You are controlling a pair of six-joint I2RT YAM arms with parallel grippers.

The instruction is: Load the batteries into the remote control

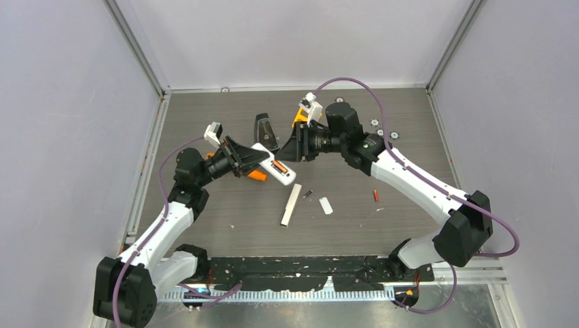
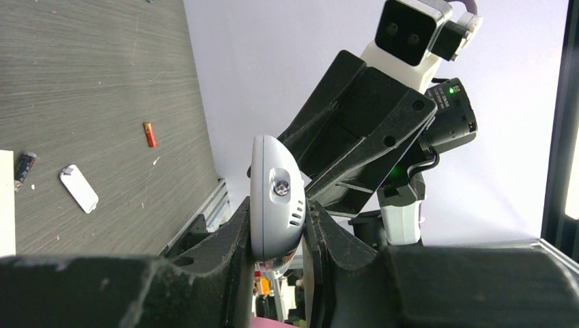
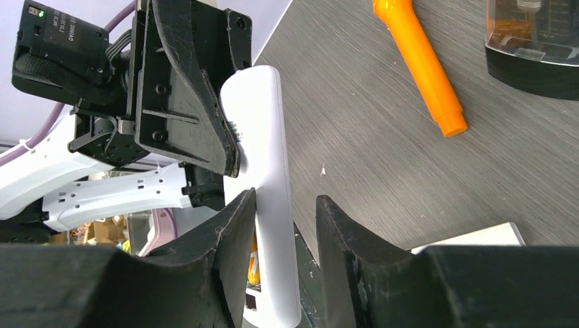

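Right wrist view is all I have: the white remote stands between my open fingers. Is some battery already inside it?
Observer: Yes. From above, the orange battery lies in the open compartment of the white remote.
Operator: And the red one?
Observer: The red battery lies loose on the table, right of the small white cover.
Operator: And the grey one?
Observer: The dark grey battery lies beside the long white strip.
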